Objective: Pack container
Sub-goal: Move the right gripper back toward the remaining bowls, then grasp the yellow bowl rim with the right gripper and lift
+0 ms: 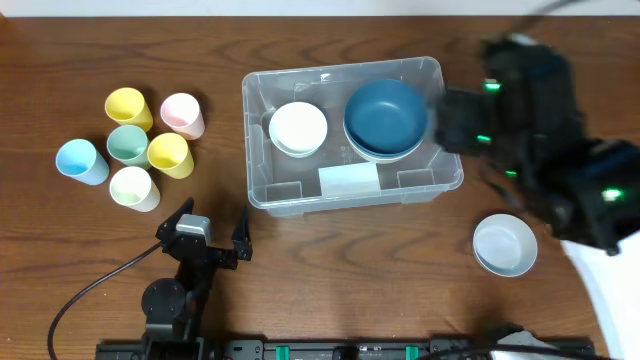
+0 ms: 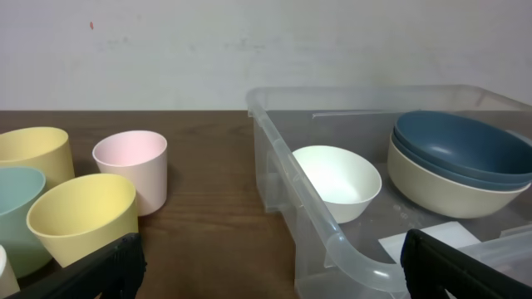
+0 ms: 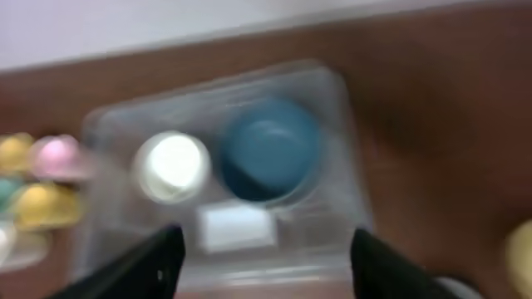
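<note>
Wooden table (image 1: 350,285) — container (image 1: 292,182) — pale wall (image 2: 249,41)

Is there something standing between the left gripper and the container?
Nothing visible. Only bare table lies between the left gripper and the near-left corner of the container; the cups stand off to the side.

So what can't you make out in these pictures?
Right wrist view: all motion-blurred; the cups at the left edge are smears, partly cut off.
Overhead: the right arm is a blur, so the right gripper cannot be picked out.
Overhead: the blue bowl hides most of what is stacked beneath it.
Overhead: print on the label in the container is too small.
</note>
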`<state>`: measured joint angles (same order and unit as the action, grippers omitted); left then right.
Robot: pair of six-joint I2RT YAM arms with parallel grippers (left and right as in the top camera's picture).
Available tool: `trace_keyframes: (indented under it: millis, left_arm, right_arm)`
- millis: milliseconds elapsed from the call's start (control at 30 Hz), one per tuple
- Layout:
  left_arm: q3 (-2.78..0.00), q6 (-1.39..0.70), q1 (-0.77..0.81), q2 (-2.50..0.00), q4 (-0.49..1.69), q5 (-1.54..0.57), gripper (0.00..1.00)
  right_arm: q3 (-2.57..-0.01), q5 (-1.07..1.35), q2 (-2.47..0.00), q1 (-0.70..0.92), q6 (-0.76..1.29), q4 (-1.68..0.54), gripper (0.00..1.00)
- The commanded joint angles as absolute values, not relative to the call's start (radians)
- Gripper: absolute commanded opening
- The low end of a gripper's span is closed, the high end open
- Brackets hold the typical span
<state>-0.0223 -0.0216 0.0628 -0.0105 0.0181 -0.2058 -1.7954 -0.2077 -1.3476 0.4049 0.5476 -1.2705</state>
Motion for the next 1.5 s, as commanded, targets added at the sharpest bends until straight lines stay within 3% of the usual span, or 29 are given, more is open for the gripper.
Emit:
trace_keyframes:
  millis: [0, 200, 567, 867, 1267, 1367, 1467]
  left_arm:
    - [-0.004, -0.008, 0.067, -0.005, 0.051, -0.217, 0.98]
    - [-0.004, -0.008, 0.067, -0.005, 0.051, -0.217, 0.98]
    - [-0.004, -0.008, 0.067, -0.005, 0.051, -0.217, 0.98]
    - [-0.004, -0.008, 0.067, -0.005, 0.051, -0.217, 0.98]
    - [-0.004, -0.008, 0.067, -0.005, 0.051, -0.217, 0.98]
    - [-0.004, -0.008, 0.067, -0.005, 0.051, -0.217, 0.98]
    - [-0.004, -0.008, 0.067, -0.005, 0.051, -0.217, 0.98]
  right_arm:
    - [-1.778, -0.266, -1.371, 0.276, 0.685, -1.379, 0.71]
    - [-1.679, -0.252, -1.377, 0.009, 0.694, -1.415, 0.76]
    - [-1.246, -0.081, -1.403, -0.284, 0.529, -1.055, 0.76]
    - [-1.130, -0.047, -1.520, -0.403, 0.472, -0.955, 0.79]
    - [-1.130, -0.110, -1.668, -0.413, 0.427, -0.879, 0.80]
    - [-1.130, -0.140, -1.689, -0.416, 0.405, -0.863, 0.78]
    - [-1.130, -0.137, -1.697, -0.427, 0.406, -0.843, 0.69]
